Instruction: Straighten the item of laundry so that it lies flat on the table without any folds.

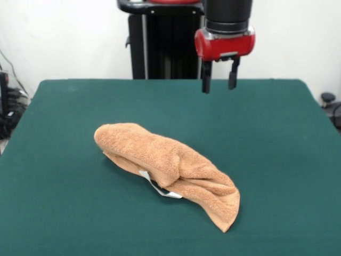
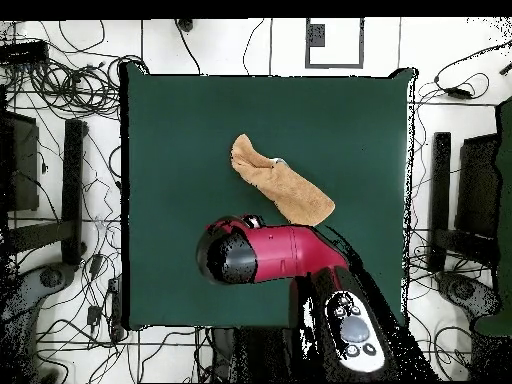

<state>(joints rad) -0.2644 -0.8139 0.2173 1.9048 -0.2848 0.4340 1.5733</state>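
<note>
The orange-tan terry towel (image 1: 168, 168) lies bunched and folded over itself in a long lump on the dark green table (image 1: 58, 160), running from centre left to lower right. A small white tag (image 1: 160, 188) pokes out from under its front edge. The towel also shows in the overhead view (image 2: 282, 181) as a narrow diagonal strip. My gripper (image 1: 219, 80) hangs open and empty above the far side of the table, well behind and above the towel, its two black fingers (image 1: 205, 78) pointing down. In the overhead view the red arm head (image 2: 250, 252) hides the fingers.
The black pedestal (image 1: 160, 48) stands behind the table's far edge. Cables and dark equipment (image 2: 60, 170) lie on the floor around the table in the overhead view. The table (image 2: 180, 130) extends far beyond the towel on all sides.
</note>
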